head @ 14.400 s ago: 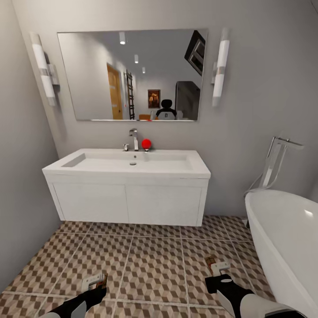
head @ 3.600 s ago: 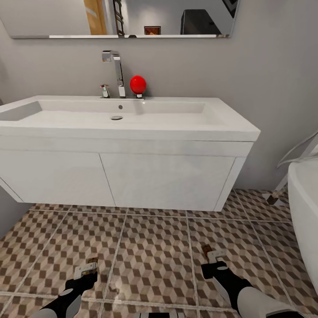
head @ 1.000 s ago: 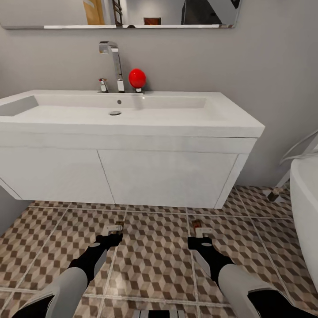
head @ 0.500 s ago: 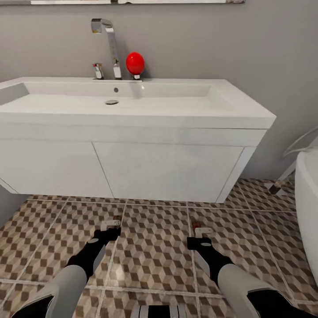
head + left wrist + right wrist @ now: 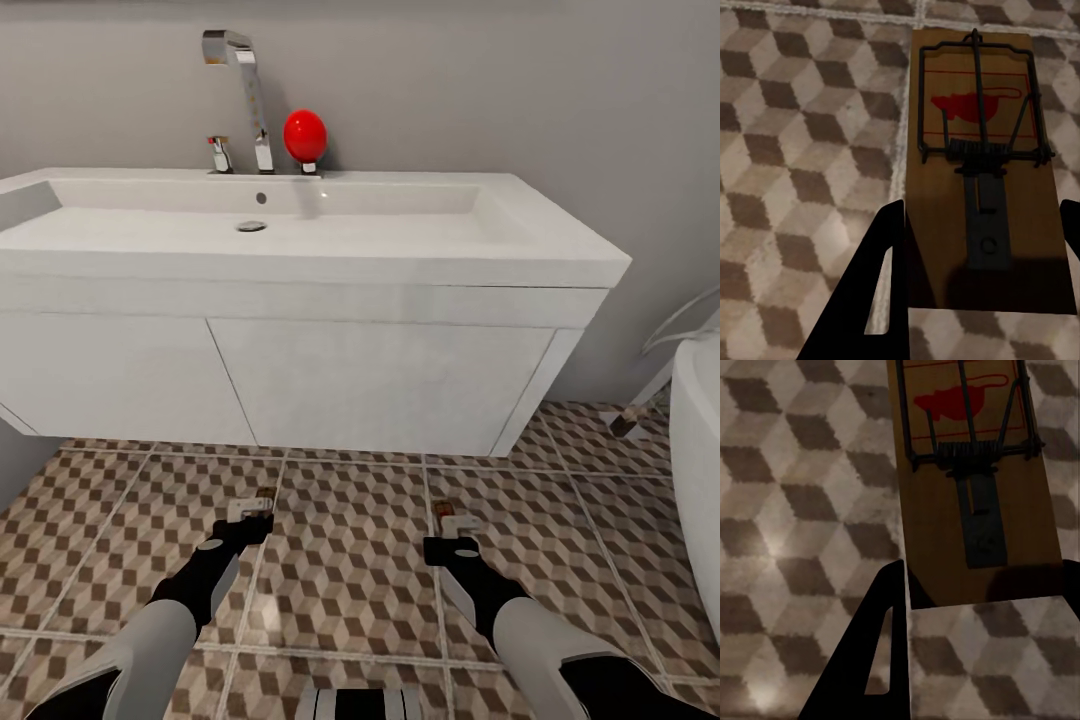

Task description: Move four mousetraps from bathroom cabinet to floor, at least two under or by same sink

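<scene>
Still low over the bathroom floor [image 5: 350,580], both arms unmoved, fingers [image 5: 881,285] clasping mousetraps [image 5: 982,172].

I see a red ball [image 5: 304,134] beside the chrome tap [image 5: 243,90]; a white bathtub [image 5: 698,470] stands right.

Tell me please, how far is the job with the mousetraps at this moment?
Two mousetraps are in hand: one between the left gripper's fingers, one in the right gripper. Both hang low over the bathroom floor, in front of the sink. None visibly lies on the tiles yet. Left: set these two down beside the sink, then the other two traps.
</scene>
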Robot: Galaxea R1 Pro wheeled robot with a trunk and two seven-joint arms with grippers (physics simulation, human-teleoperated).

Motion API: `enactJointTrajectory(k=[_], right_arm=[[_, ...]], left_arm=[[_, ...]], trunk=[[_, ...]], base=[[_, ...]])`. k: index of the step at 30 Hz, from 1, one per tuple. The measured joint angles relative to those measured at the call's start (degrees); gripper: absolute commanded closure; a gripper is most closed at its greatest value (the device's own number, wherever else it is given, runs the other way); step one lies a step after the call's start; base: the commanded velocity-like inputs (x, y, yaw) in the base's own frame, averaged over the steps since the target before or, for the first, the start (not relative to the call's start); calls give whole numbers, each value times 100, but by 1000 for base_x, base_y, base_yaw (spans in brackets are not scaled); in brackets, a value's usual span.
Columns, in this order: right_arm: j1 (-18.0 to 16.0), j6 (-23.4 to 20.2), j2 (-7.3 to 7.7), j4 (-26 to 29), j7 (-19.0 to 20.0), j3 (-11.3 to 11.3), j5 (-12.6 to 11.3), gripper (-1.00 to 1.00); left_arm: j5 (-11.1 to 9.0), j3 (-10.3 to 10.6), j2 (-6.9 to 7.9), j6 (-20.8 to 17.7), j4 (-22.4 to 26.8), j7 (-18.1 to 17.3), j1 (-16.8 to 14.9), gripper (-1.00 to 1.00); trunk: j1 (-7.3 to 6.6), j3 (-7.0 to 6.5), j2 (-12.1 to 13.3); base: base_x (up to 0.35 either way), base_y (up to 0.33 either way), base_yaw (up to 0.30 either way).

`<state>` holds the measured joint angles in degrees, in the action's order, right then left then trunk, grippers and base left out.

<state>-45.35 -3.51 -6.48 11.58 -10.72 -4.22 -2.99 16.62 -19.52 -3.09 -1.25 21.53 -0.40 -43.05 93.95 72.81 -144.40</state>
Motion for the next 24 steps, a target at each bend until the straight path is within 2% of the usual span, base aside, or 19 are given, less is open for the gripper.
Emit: enactJointTrajectory(k=[2,24], right_arm=[[0,11,2,4,-5,1,-2,100],[0,42,-30,177,-18,-1,-4,100]], left_arm=[[2,0,3,-1,-1,0,0,100],[4,1,7,5,1,0,0,100]], trunk=[[0,0,0],[57,487,-29]], base=[[0,0,0],[0,0,0]])
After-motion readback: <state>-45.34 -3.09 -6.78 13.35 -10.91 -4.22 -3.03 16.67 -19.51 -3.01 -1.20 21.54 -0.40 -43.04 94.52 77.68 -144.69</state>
